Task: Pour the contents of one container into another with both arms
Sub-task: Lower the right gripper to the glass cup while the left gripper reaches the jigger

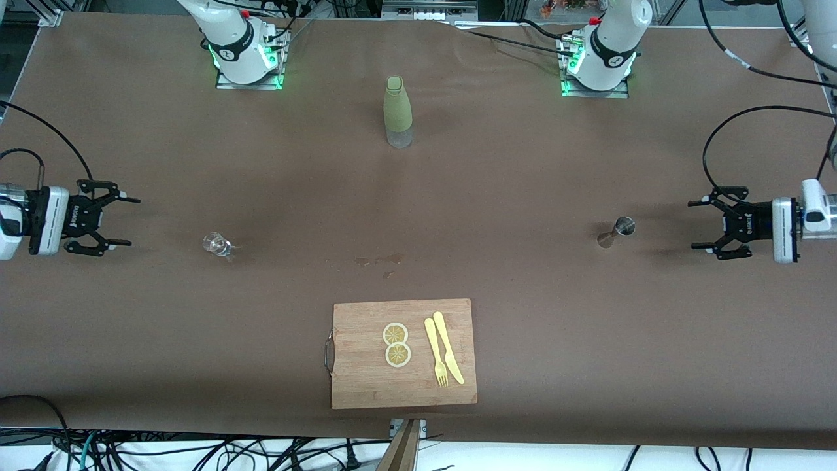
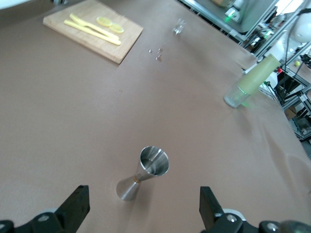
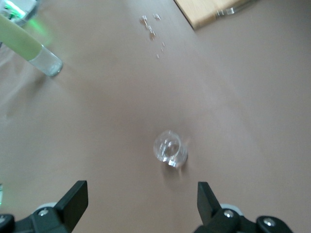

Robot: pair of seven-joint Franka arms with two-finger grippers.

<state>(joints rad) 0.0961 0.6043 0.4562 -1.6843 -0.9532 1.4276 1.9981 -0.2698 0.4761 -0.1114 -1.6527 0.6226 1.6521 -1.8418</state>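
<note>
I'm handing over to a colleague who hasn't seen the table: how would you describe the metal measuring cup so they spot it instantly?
Start at the left arm's end of the brown table, where the open left gripper waits. Just in front of its fingers stands the metal jigger, an hourglass-shaped double cone. It is the only shiny steel item; the small clear glass sits at the right arm's end.

You are looking at a brown table (image 1: 196, 340) carrying a pale green bottle (image 1: 397, 111) with a clear base, a silver jigger (image 1: 616, 231), a clear glass (image 1: 217, 244), and a tan cutting board (image 1: 366, 386) bearing yellow lemon slices (image 1: 396, 344), fork (image 1: 435, 353) and knife (image 1: 448, 347).
</note>
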